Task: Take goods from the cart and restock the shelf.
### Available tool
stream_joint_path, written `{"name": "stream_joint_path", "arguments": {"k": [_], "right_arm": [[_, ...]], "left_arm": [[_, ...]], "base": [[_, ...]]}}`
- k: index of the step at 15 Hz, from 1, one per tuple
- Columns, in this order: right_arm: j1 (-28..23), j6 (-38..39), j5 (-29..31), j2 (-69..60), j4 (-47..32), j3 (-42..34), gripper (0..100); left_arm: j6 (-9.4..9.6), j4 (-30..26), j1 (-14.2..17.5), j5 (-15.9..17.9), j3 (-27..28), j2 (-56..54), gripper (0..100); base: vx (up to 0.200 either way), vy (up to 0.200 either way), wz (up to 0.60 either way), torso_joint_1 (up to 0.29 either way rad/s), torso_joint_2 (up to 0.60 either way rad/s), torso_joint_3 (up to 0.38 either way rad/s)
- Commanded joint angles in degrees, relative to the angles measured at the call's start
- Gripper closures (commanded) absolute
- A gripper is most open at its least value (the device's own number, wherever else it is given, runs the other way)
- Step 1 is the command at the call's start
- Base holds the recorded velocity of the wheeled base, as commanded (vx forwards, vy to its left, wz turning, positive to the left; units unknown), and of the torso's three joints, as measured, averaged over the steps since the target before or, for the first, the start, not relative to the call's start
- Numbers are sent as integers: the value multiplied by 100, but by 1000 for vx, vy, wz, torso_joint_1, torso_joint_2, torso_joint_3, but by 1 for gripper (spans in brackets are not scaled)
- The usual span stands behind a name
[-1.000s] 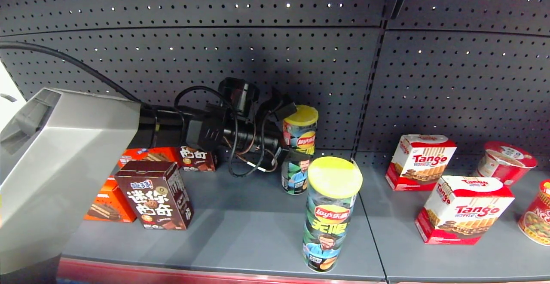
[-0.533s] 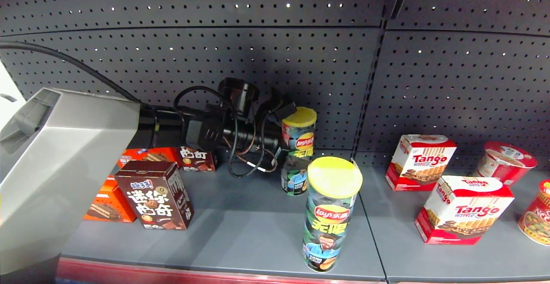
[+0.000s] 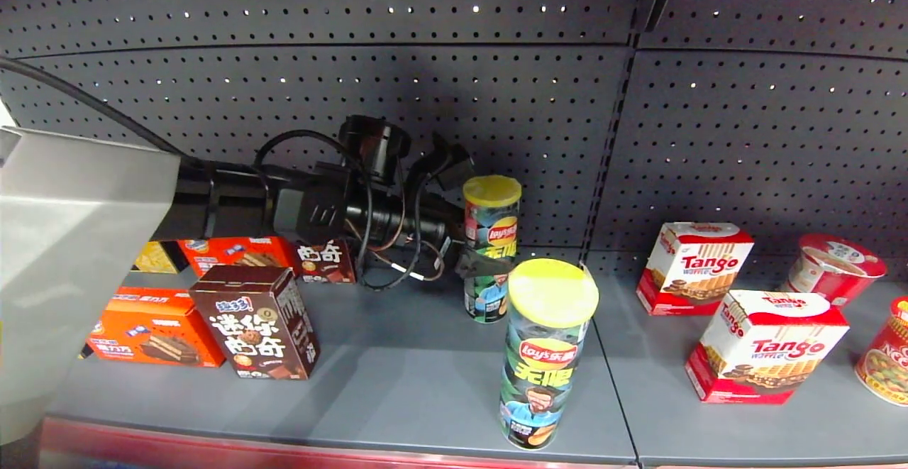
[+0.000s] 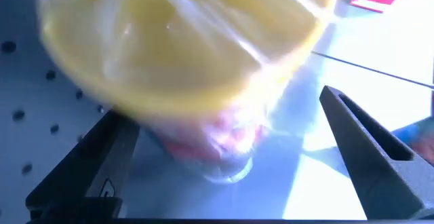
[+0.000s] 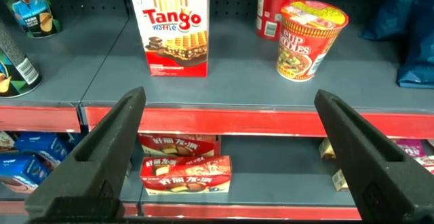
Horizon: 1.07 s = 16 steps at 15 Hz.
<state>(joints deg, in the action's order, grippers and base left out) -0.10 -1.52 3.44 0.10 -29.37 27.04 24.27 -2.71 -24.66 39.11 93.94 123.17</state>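
Observation:
Two tall chips cans with yellow lids stand on the grey shelf (image 3: 397, 384). The rear can (image 3: 491, 242) is close to the pegboard and the front can (image 3: 547, 352) is near the shelf's edge. My left gripper (image 3: 477, 260) reaches in from the left and is open around the rear can; one dark finger crosses its middle. In the left wrist view the same can (image 4: 190, 54) sits blurred between the spread fingers (image 4: 359, 142) of the left gripper (image 4: 224, 142). My right gripper (image 5: 230, 176) hangs open in front of the shelf's red edge, holding nothing.
Brown (image 3: 257, 321) and orange (image 3: 152, 327) biscuit boxes stand below the arm. Wafer boxes (image 3: 766, 345), a red cup (image 3: 833, 263) and cup noodles (image 5: 310, 37) fill the right bay. The lower shelf holds red boxes (image 5: 184, 173). Bare shelf lies between the brown box and the front can.
My left arm has drawn back to the left, uncovering more of the orange boxes. The rear can stays standing in the same place.

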Motion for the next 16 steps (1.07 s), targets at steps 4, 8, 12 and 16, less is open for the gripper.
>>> {"name": "stream_joint_path", "arguments": {"k": [4,8,12,16], "right_arm": [[1,21,-63,8,1,56,0],[-8,29,-651,1203,590,794,0],[36,12,-1469,3304,1337,2007,0],[739,-6,-1557,4429,1821,2192,0]], "left_arm": [[51,42,269,-8,-1150,-1129,0],[43,42,462,-17,-2002,-2122,0],[7,25,647,-184,-2864,-3317,0],[7,16,796,-1063,-3523,-4328,0]], "base": [[0,0,0,0,0,0],[0,0,0,0,0,0],[0,0,0,0,0,0],[0,0,0,0,0,0]]}}
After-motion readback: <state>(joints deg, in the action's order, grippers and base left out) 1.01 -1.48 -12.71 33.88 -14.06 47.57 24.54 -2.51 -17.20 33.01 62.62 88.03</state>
